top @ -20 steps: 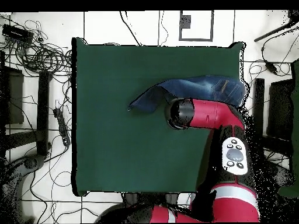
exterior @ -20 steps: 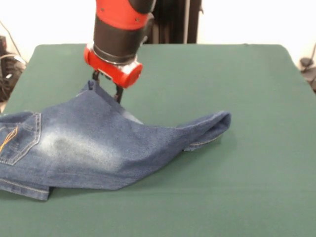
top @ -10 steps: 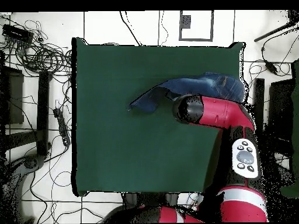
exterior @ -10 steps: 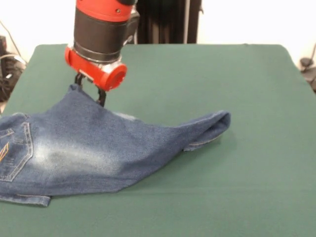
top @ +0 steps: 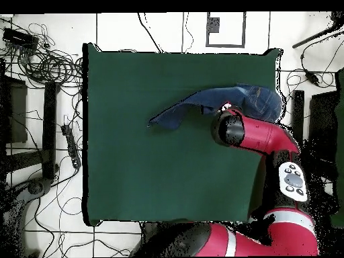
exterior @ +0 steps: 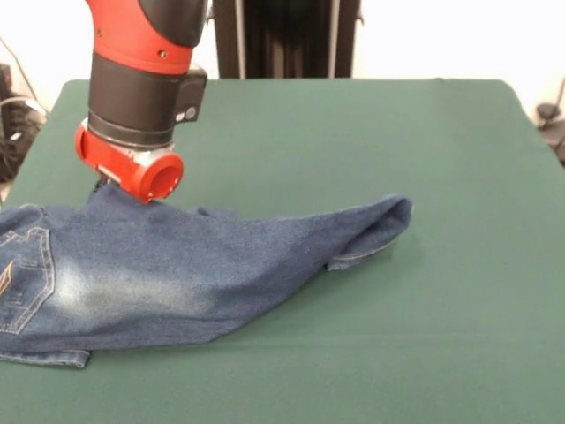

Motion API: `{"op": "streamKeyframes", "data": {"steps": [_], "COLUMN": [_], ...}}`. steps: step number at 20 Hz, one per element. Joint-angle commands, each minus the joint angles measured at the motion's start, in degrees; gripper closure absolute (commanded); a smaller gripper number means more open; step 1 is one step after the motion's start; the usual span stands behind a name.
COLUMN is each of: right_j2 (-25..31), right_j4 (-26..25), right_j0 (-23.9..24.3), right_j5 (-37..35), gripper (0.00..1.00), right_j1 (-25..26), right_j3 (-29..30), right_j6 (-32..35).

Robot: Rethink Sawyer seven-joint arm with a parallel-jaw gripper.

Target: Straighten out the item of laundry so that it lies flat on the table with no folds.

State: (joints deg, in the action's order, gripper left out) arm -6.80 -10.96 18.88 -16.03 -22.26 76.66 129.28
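Jeans (exterior: 177, 269) lie at lower left of the front view, waist end running off the left edge, one leg tapering to a folded cuff mid-frame. Tool (exterior: 104, 185) sits at the raised upper denim edge (fingers hidden behind the wrist, so can't tell its state). Desk (exterior: 397, 159) bare to the right.

Red arm (exterior: 146, 35) with a black wrist band; red end collar; grey button panel (top: 294, 181) on its upper link

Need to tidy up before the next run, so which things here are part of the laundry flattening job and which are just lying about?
Part of the job:
jeans
green table
tool

Just lying about:
cables on the floor
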Motion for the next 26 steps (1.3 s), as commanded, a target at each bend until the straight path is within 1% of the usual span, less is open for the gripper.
{"op": "streamKeyframes", "data": {"steps": [1,4,6,8,9,11,12,14,16,18,21,26], "right_j2": [6.7,7.3,7.4,7.6,7.5,6.5,6.4,6.5,6.3,5.9,5.8,6.4], "right_j4": [1.9,0.3,0.0,0.0,0.5,3.5,4.4,4.9,6.6,8.5,10.3,13.8], "right_j0": [-0.1,0.5,0.7,0.9,0.9,0.3,0.0,-0.3,-1.1,-2.0,-3.0,-3.4], "right_j5": [3.5,2.7,1.8,-0.7,-1.8,-2.1,-5.5,-9.9,-13.8,-19.9,-27.1,-32.1], "gripper": [1.00,1.00,1.00,1.00,1.00,1.00,1.00,1.00,1.00,1.00,1.00,1.00], "right_j1": [3.8,3.6,3.6,3.6,3.6,2.7,2.2,1.1,0.0,-1.5,-2.9,-4.3], "right_j3": [1.3,1.1,1.1,0.8,0.8,2.4,3.0,3.6,4.0,4.2,4.3,6.0], "right_j6": [5.9,2.8,1.9,0.9,1.2,5.9,6.0,4.6,5.5,6.1,6.2,8.1]}}
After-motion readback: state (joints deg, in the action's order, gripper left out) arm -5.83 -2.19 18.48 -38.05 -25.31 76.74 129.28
